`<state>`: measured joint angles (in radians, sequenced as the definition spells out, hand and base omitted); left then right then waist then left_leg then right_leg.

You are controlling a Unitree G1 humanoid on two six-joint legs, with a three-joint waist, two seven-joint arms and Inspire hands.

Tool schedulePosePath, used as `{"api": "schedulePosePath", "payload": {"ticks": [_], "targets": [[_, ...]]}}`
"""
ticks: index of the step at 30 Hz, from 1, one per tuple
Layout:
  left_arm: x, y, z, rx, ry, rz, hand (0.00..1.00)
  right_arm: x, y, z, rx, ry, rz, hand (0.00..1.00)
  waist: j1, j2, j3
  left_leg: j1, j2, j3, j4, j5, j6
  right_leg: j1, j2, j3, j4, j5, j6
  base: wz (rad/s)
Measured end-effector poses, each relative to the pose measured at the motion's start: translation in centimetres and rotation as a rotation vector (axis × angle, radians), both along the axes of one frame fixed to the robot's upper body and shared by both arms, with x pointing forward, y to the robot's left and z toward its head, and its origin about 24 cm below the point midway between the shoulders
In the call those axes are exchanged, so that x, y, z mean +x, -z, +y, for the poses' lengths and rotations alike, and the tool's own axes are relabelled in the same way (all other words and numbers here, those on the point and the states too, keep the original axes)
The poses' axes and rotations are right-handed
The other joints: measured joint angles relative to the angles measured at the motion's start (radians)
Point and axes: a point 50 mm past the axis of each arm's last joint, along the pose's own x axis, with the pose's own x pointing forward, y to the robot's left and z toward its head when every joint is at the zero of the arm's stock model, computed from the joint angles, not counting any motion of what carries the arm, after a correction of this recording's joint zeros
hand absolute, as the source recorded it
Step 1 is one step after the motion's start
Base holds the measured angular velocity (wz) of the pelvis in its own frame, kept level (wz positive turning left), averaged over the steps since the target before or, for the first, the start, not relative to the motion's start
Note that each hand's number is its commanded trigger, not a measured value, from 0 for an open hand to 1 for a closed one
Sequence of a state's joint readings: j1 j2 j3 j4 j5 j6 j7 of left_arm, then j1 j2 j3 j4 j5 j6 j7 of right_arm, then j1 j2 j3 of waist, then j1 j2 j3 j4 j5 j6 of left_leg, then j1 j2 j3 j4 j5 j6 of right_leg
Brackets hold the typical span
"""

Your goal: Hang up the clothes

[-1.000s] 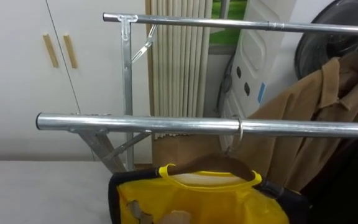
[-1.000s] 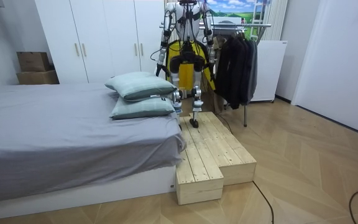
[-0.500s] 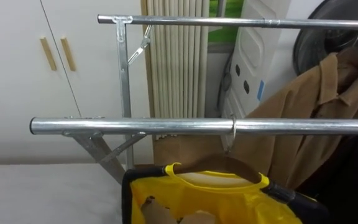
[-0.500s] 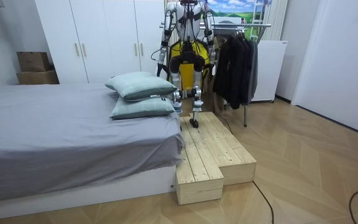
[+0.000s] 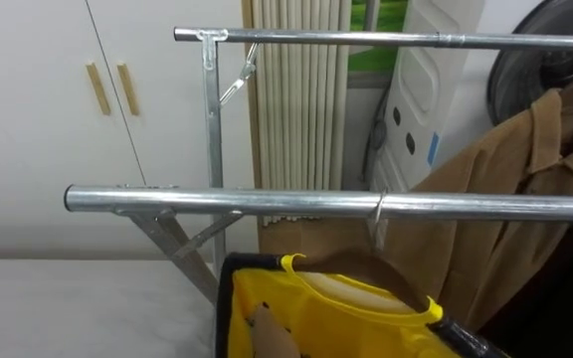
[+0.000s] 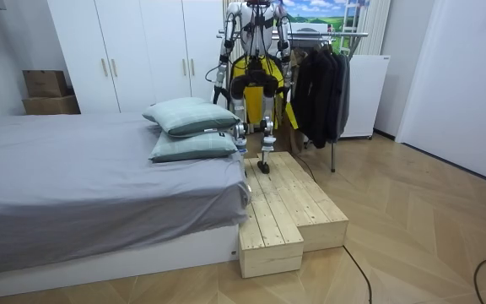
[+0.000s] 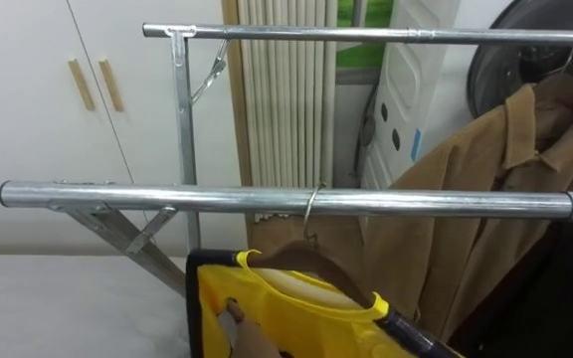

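Left hand (image 5: 265, 336) at yellow garment (image 5: 366, 323), hanger (image 7: 296, 256) hooked on rail (image 5: 267, 201), sloping down right

A home bedroom: grey bed (image 6: 74, 181), white wardrobe (image 6: 133, 51), clothes rail (image 5: 267, 201).

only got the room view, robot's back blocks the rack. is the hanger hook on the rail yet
Observer: Yes, the hook sits over the near rail.
Operator: is the yellow top hanging level
Observer: No. The yellow top tilts on its hanger, with the right end lower.
Operator: what's close to it on the right
Observer: A brown coat hangs from the far rail, behind the near rail and to the right of the hook.
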<state>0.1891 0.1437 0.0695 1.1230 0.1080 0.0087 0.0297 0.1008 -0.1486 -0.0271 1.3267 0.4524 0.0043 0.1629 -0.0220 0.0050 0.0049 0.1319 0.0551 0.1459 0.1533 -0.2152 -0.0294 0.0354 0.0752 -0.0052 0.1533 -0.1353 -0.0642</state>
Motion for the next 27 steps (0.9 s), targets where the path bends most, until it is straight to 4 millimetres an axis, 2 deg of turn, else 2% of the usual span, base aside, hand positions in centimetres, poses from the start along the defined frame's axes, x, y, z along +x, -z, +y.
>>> {"api": "schedulePosePath", "payload": {"ticks": [3,9,12,13,15,18,19,20,21,22,23,24,25,26,27], "targets": [[-0.1,0.0,0.0,-0.007,-0.006,0.011,0.0,0.0,0.0,0.0,-0.001,-0.007,-0.001,0.0,-0.001,0.0,-0.0014,0.001,0.0,-0.011,0.0,0.0,0.0,0.002,0.0,-0.003,0.0,-0.001,-0.002,0.01],[0.4,0.0,-0.2,-0.016,-0.009,0.0,0.0,0.9,-0.1,-0.2,-0.026,-0.087,-0.01,0.0,0.001,-0.001,0.0012,-0.002,0.0,-0.012,0.004,0.0,0.0,-0.003,-0.002,-0.013,0.014,-0.011,-0.013,0.02],[0.5,0.0,-0.2,-0.023,-0.025,-0.007,0.0,1.6,-0.2,-0.1,-0.036,-0.127,-0.024,0.0,0.001,0.0,-0.0018,-0.029,-0.001,-0.018,0.018,0.0,0.0,-0.03,-0.007,-0.026,0.038,-0.023,-0.021,0.11],[0.6,0.0,-0.2,-0.026,-0.037,-0.012,0.0,1.8,-0.2,-0.1,-0.039,-0.137,-0.027,0.0,0.0,0.008,-0.0069,-0.045,-0.001,-0.025,0.027,0.0,-0.001,-0.038,-0.009,-0.037,0.037,-0.022,-0.021,0.27],[0.7,0.0,-0.3,-0.027,-0.038,-0.015,0.0,1.9,-0.2,-0.1,-0.04,-0.142,-0.026,0.0,-0.001,0.01,-0.0065,-0.069,-0.001,-0.043,0.045,0.0,-0.001,-0.046,-0.013,-0.059,0.037,-0.023,-0.022,0.34],[0.9,0.0,-0.4,-0.03,-0.037,-0.025,0.0,2.1,-0.3,-0.3,-0.044,-0.147,-0.029,0.0,0.0,0.018,-0.006,-0.11,-0.002,-0.07,0.066,0.003,-0.006,-0.051,-0.023,-0.116,0.035,-0.028,-0.029,0.6],[1.0,0.0,-0.4,-0.03,-0.037,-0.032,0.0,2.2,-0.3,-0.4,-0.046,-0.149,-0.03,0.0,0.0,0.017,-0.0045,-0.129,-0.001,-0.065,0.075,0.006,-0.01,-0.053,-0.029,-0.148,0.035,-0.03,-0.031,0.88],[1.1,0.0,-0.4,-0.031,-0.036,-0.042,0.0,2.4,-0.3,-0.4,-0.05,-0.158,-0.033,0.0,-0.001,0.024,-0.0046,-0.158,0.001,-0.058,0.091,0.009,-0.014,-0.056,-0.036,-0.19,0.034,-0.031,-0.033,0.95],[1.2,0.0,-0.4,-0.032,-0.034,-0.047,0.0,2.5,-0.4,-0.4,-0.053,-0.164,-0.035,0.0,-0.001,0.026,-0.0059,-0.17,0.002,-0.053,0.099,0.014,-0.015,-0.055,-0.038,-0.209,0.032,-0.032,-0.035,1.06],[1.3,0.0,-0.5,-0.032,-0.03,-0.05,0.0,2.8,-0.4,-0.5,-0.057,-0.178,-0.038,0.0,0.0,0.024,-0.005,-0.194,0.002,-0.036,0.106,0.027,-0.015,-0.054,-0.047,-0.254,0.03,-0.036,-0.038,1.2],[1.3,-0.1,-0.4,-0.034,-0.032,-0.051,0.0,3.1,-0.5,-0.6,-0.066,-0.204,-0.04,0.0,-0.003,0.017,0.0034,-0.212,0.003,0.001,0.101,0.049,-0.01,-0.052,-0.06,-0.308,0.029,-0.041,-0.04,1.27],[1.4,-0.1,-0.3,-0.036,-0.03,-0.053,0.0,3.2,-0.5,-0.7,-0.07,-0.213,-0.039,0.0,-0.003,0.018,0.0039,-0.217,0.004,0.03,0.094,0.064,-0.009,-0.052,-0.068,-0.334,0.027,-0.045,-0.04,1.45],[1.6,-0.1,-0.4,-0.044,-0.027,-0.058,0.0,3.5,-0.6,-0.8,-0.08,-0.241,-0.035,0.0,-0.002,0.019,0.0039,-0.226,0.006,0.098,0.082,0.089,-0.003,-0.054,-0.087,-0.398,0.019,-0.051,-0.04,1.53],[1.7,-0.1,-0.4,-0.046,-0.024,-0.057,0.0,3.7,-0.7,-1.2,-0.097,-0.262,-0.032,0.0,-0.002,0.021,0.0045,-0.232,0.025,0.188,0.112,0.088,0.009,-0.05,-0.101,-0.462,0.019,-0.061,-0.043,1.52],[1.7,-0.1,-0.3,-0.043,-0.023,-0.056,0.0,3.8,-0.7,-1.3,-0.104,-0.269,-0.03,0.0,0.0,0.023,0.0042,-0.233,0.033,0.229,0.14,0.078,0.018,-0.046,-0.106,-0.491,0.021,-0.067,-0.044,1.55]]}}
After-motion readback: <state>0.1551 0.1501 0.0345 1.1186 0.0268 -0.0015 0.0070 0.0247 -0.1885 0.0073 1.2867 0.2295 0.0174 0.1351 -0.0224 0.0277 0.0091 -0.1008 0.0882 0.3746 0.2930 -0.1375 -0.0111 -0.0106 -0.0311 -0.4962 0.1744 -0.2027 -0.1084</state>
